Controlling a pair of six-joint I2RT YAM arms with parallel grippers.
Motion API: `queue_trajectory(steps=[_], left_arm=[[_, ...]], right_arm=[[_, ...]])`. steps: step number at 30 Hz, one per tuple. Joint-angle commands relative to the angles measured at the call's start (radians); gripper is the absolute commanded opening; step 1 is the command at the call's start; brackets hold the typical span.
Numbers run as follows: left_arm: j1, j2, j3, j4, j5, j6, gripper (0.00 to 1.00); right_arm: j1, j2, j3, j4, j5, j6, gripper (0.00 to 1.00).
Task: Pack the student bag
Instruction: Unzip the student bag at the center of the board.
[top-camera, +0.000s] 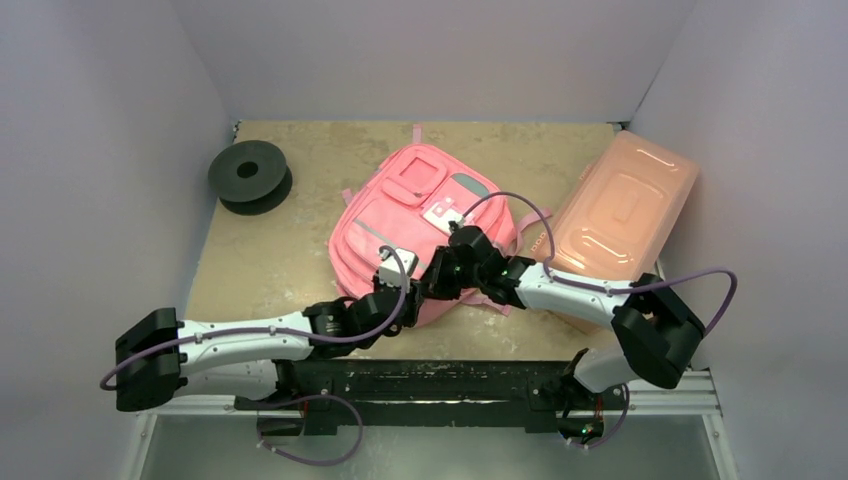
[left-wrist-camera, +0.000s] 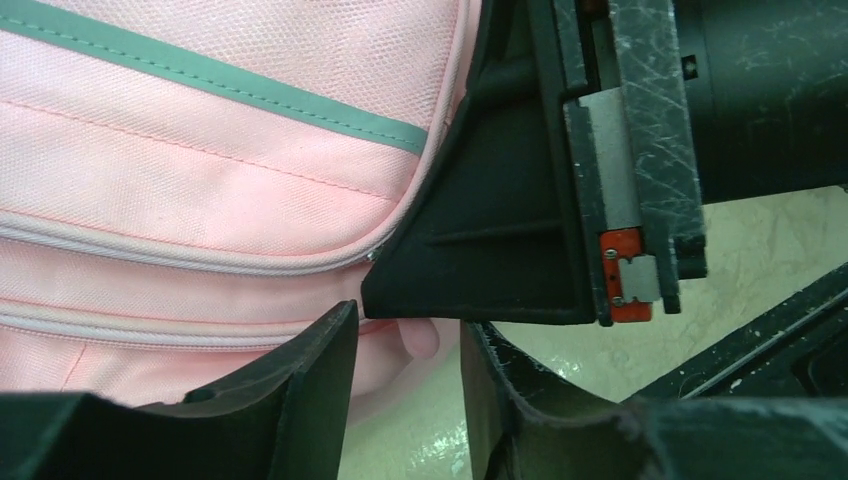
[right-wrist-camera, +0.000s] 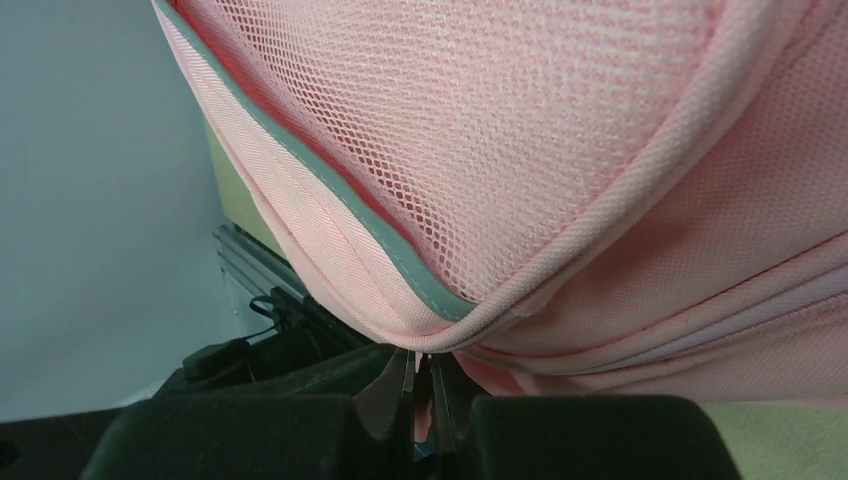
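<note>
The table (top-camera: 290, 260) carries 3 things, well apart. The bag (top-camera: 400, 215) lies flat at its middle, front pockets up, near edge toward the arm bases, probably so that both arms can reach the same edge. The box (top-camera: 625, 205) rests at the far right and the spool (top-camera: 250, 175) at the far left, neither touched.

Both arms meet at the bag's near edge. The right gripper (right-wrist-camera: 420, 375) has its 2 fingers pressed almost together on something thin at the seam, where the grey piping and the mesh panel come to a corner. It may be a zip pull or a fold of cloth, I cannot tell which. The pinch looks meant to steady that corner, so the fabric stays taut for the other arm.

The left gripper (left-wrist-camera: 410, 330) sits just beside it, with its fingers (left-wrist-camera: 310, 370) apart and the tabletop showing through the gap. They hold nothing. A small pink tab (left-wrist-camera: 420, 338) hangs at the top of that gap, below the 2 zip lines (left-wrist-camera: 200, 255). My guess is that the tab is what they are lined up on, as a start to opening the bag.
</note>
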Motion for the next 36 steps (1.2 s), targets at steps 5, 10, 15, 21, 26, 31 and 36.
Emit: queue_trajectory(steps=[5, 10, 15, 21, 26, 31, 36], left_arm=[[-0.009, 0.138, 0.153, -0.108, -0.123, 0.046, 0.32], [-0.017, 0.161, 0.14, -0.081, -0.085, 0.045, 0.39], [-0.017, 0.19, 0.17, -0.08, -0.095, 0.094, 0.36], [-0.017, 0.23, 0.227, -0.101, -0.125, 0.133, 0.32], [-0.017, 0.241, 0.272, -0.152, -0.191, 0.128, 0.0], [-0.015, 0.171, 0.193, -0.167, -0.24, 0.052, 0.0], [-0.015, 0.085, 0.101, -0.12, -0.19, 0.04, 0.0]], right_arm=[[0.004, -0.033, -0.03, 0.047, -0.012, 0.152, 0.07], [0.002, -0.05, -0.025, 0.049, -0.003, 0.174, 0.08], [0.002, -0.065, -0.04, 0.062, 0.007, 0.195, 0.08], [0.002, -0.064, -0.039, 0.047, 0.022, 0.188, 0.09], [0.004, -0.077, -0.059, 0.047, 0.049, 0.159, 0.24], [-0.035, -0.14, -0.073, -0.06, 0.14, 0.065, 0.59], [-0.112, -0.195, -0.115, -0.006, 0.149, 0.042, 0.7]])
